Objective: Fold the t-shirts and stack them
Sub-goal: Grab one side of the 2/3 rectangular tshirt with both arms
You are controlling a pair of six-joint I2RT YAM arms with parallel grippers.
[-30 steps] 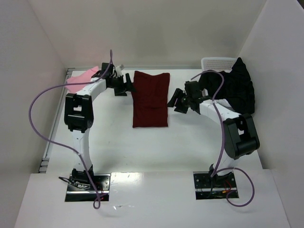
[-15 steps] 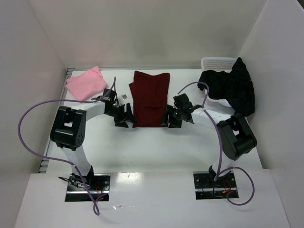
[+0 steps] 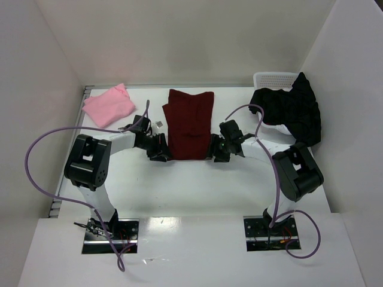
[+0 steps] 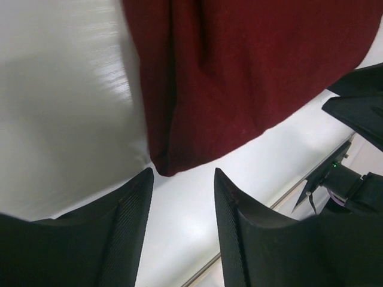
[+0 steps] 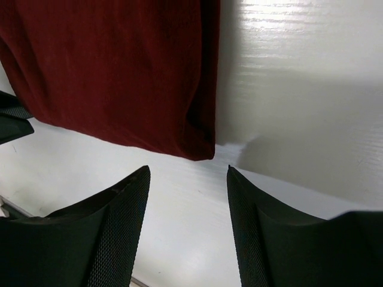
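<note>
Lying flat on the white tabletop (image 3: 179, 191), the dark maroon t-shirt (image 3: 189, 124) is folded into a tall, narrow rectangle. Its long edges are doubled over and soft creases run along its length. The wrist views show a fine ribbed weave and a thick, rounded fold at each near corner.

There are three t-shirts, one of each colour. The light pink t-shirt (image 3: 108, 104) lies well apart from the maroon one, off its far left corner, folded into a rough square. The black t-shirt (image 3: 293, 110) is a crumpled heap well to the right of the maroon one, draped over the single white mesh basket (image 3: 274, 78), which is partly hidden beneath it.

Two arms reach in, each with one pincer. The left pincer (image 3: 160, 152) is low at the maroon t-shirt's near left corner. Its fingers (image 4: 128, 221) stand apart, and the corner of the cloth sits at the mouth of the gap without being squeezed. The right pincer (image 3: 216, 152) is at the near right corner, also spread. In its wrist view that corner of the cloth ends just ahead of the fingertips (image 5: 242, 203), with bare tabletop showing between them. Neither pincer has hold of the cloth.
</note>
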